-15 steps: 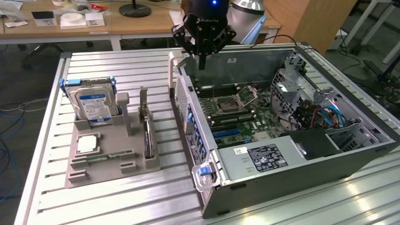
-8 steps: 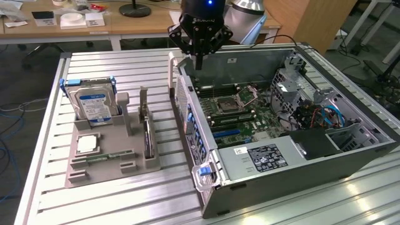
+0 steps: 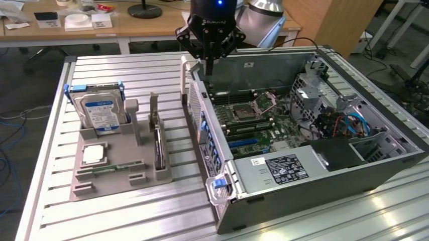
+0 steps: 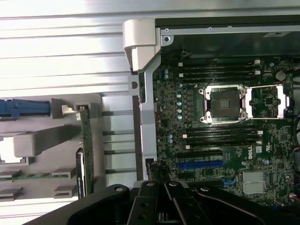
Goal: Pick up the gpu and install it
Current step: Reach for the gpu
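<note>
A slatted metal table (image 3: pixel 134 70) carries an open computer case (image 3: pixel 322 188) lying on its side, with the motherboard (image 3: pixel 251 113) facing up. At one end of the case the power supply (image 3: pixel 282 168) has a black-and-white label whose print I can't read. A small mark on the board may say Dell.

Just beside the case, on the exterior view's left, sits a grey holder tray (image 3: pixel 114 173). It keeps a hard drive (image 3: pixel 100 113) with a blue-and-white label upright. The gpu (image 3: pixel 158 148) stands on edge in the slot nearest the case, untouched. The case's perforated wall rises between the gpu and the motherboard.

The black gripper (image 3: pixel 209 63) hangs above that wall, at the end of the case farthest from the power supply, jaws clenched together on nothing. A processor chip (image 3: pixel 94 153) lies flat and a memory stick (image 3: pixel 117 168) stands on its long edge in the tray, farther from the case.
</note>
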Controlling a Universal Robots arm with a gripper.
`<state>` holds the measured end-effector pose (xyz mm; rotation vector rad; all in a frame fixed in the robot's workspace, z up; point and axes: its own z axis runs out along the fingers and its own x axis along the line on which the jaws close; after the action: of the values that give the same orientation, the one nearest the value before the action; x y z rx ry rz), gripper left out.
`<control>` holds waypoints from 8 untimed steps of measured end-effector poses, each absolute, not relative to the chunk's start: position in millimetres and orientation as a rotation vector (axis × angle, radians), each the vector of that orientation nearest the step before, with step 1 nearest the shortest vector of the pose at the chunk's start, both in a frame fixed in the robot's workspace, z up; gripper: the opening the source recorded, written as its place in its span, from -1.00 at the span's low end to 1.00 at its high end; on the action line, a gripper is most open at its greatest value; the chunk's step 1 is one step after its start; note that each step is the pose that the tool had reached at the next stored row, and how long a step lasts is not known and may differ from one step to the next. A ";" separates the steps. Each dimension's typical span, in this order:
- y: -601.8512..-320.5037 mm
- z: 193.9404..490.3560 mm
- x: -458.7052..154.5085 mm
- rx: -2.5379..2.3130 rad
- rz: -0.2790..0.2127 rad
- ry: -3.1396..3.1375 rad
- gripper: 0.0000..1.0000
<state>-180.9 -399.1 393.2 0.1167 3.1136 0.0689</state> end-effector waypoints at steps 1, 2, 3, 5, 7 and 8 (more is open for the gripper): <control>-399.1 393.3 -182.1 0.117 0.069 3.114 -0.79; -399.2 393.2 -183.5 0.116 0.069 3.114 -0.79; -399.2 393.3 -184.8 0.117 0.069 3.114 -0.79; -399.3 393.2 -187.3 0.117 0.069 3.114 -0.79; -399.4 393.3 -189.7 0.116 0.069 3.114 -0.79; -399.4 393.3 -190.8 0.116 0.069 3.114 -0.79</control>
<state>-190.8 -399.4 393.3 0.1165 3.1137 0.0688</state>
